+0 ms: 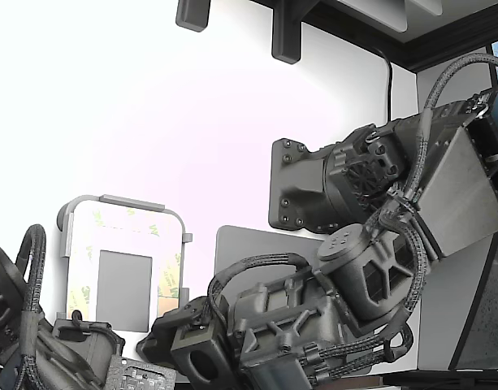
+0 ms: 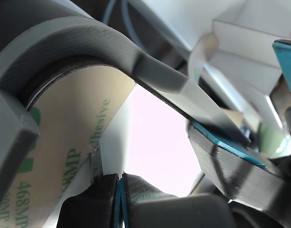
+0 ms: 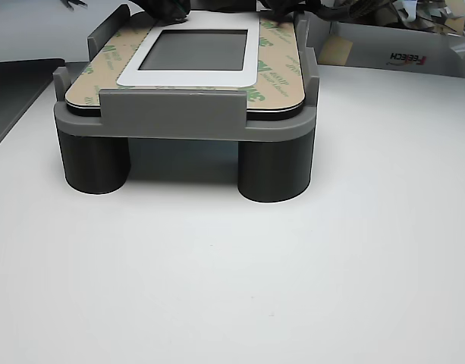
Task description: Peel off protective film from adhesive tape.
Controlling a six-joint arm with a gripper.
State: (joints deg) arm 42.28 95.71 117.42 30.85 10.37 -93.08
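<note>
The protective film is a tan liner with green logos. It lies flat around a white frame that surrounds a grey panel, all on a grey fixture. In the wrist view the film fills the lower left part, beside the fixture's curved wall. My gripper has its dark fingers pressed together at the film's edge. I cannot tell whether they pinch the film. The tape under the film is hidden. In the exterior view the fixture stands at the lower left, with my fingertips hidden behind arm bodies.
A second arm sits at the exterior view's lower left, and its blue-padded finger reaches close to mine. A cardboard box stands behind the fixture. A dark mat lies beside it. Two round legs carry the fixture.
</note>
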